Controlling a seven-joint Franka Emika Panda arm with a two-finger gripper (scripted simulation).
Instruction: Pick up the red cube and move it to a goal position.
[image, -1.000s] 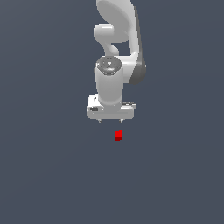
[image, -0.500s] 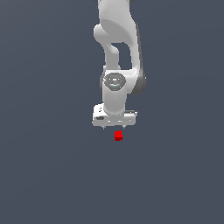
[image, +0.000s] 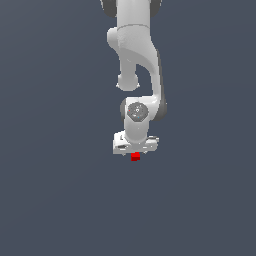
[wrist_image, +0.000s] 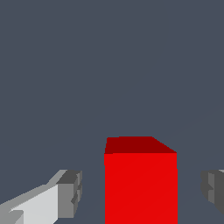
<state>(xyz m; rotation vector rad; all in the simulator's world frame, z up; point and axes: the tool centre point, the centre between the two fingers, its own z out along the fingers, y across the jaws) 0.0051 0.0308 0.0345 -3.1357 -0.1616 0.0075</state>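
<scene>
The red cube (image: 135, 157) is tiny and sits on the grey floor directly under the white gripper (image: 135, 154); only its lower part shows in the exterior view, below the gripper's body. In the wrist view the red cube (wrist_image: 140, 181) fills the space between the two grey fingertips (wrist_image: 70, 192), with a gap on each side. The gripper (wrist_image: 142, 190) is open and straddles the cube without touching it.
The white arm (image: 137, 55) comes down from the top of the exterior view. The plain dark grey floor (image: 60, 190) lies all around, with no other objects in view.
The gripper has come down over the red cube, from just above it to around it. The cube has not moved.
</scene>
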